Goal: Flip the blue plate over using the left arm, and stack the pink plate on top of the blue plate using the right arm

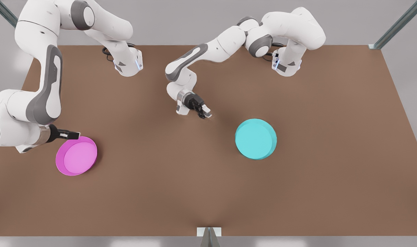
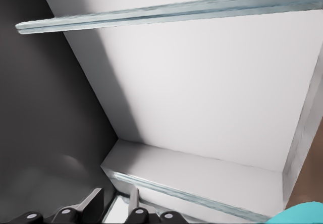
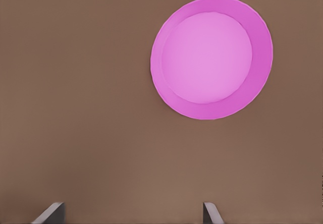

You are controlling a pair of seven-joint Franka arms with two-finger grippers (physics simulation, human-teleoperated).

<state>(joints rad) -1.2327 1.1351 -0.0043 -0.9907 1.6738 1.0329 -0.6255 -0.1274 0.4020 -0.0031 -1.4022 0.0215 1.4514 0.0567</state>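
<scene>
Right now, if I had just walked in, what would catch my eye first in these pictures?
Two bright plates on the brown table: the pink plate at the front view's left, rim up, and the blue plate right of centre, also rim up. The right gripper hangs open by the pink one; the left gripper hovers near the blue.

Two white jointed arms, glossy rounded shells, grey joint caps and long grey side panels on the links. Right arm (image 1: 26, 99) bulky, with a silver metallic wrist ring and a small lit dot on its round end cap. Left arm (image 1: 208, 55) same build, grey oval inlay along the forearm. Both bases white blocks with dark angled markings, thin blue light strips and black cables looped behind. Small black two-finger grippers: right gripper (image 1: 71, 134) black with pale pads, fingertips (image 3: 50, 214) grey wedges; left gripper (image 1: 204, 111) black with whitish tips, fingers (image 2: 91, 204) grey with black rounded knuckles.
</scene>
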